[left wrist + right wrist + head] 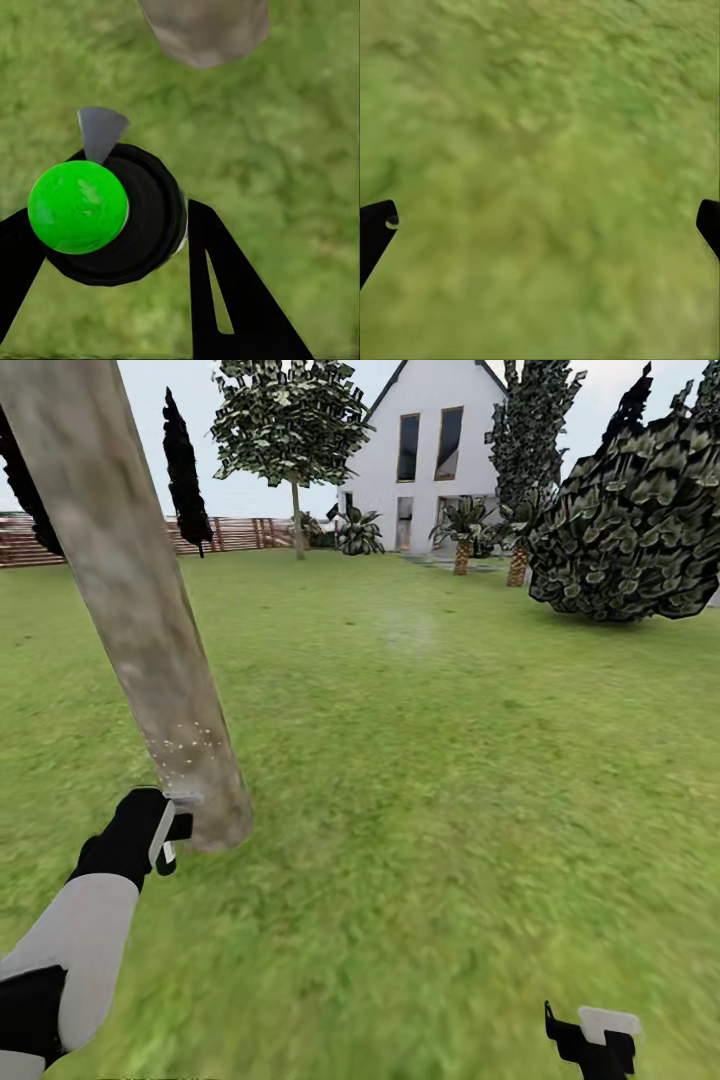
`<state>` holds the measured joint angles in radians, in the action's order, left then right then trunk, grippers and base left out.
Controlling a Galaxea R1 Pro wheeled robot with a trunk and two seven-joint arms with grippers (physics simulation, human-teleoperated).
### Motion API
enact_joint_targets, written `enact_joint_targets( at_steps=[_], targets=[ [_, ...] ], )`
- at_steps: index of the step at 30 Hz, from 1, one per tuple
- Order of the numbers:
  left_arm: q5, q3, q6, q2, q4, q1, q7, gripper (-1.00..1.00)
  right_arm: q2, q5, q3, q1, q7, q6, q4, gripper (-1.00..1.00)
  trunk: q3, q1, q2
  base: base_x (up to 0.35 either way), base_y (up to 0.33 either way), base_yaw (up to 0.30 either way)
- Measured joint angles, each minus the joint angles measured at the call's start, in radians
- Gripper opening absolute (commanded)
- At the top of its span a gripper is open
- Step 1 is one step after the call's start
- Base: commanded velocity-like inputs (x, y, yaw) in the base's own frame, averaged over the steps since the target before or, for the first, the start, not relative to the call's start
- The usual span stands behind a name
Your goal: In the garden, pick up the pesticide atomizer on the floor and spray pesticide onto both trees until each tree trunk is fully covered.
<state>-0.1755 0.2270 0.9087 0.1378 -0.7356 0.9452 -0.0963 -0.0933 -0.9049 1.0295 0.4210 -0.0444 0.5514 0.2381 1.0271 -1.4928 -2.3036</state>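
The left gripper (172, 830) holds the pesticide atomizer (112, 217) tight, beside the near tree trunk (130, 600). White spray dots mark its base. The far tree (293, 430) waits. The right gripper (592, 1040) fingers are apart, empty.

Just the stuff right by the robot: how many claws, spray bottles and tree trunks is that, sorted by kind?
Grippers: 2, the left gripper and the right gripper
Spray bottles: 1, the pesticide atomizer, held in the left gripper
Tree trunks close by: 1, the tree trunk
Total: 4
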Motion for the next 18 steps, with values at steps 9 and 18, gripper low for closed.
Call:
enact_joint_targets(
  at_steps=[9,18],
  targets=[
    [0.002,-0.005,-0.003,-0.01,0.0,-0.03,-0.003,-1.0,0.001,0.0,0.0,0.0,0.0,0.0,-0.001,1.0,0.0,0.0,0.0,0.202,-0.226,0.089],
    [-0.005,-0.003,-0.005,0.002,0.0,-0.083,-0.003,-1.0,0.002,0.0,0.0,0.0,0.0,-0.001,-0.001,1.0,0.0,0.0,0.0,0.141,-0.244,0.273]
  ],
)
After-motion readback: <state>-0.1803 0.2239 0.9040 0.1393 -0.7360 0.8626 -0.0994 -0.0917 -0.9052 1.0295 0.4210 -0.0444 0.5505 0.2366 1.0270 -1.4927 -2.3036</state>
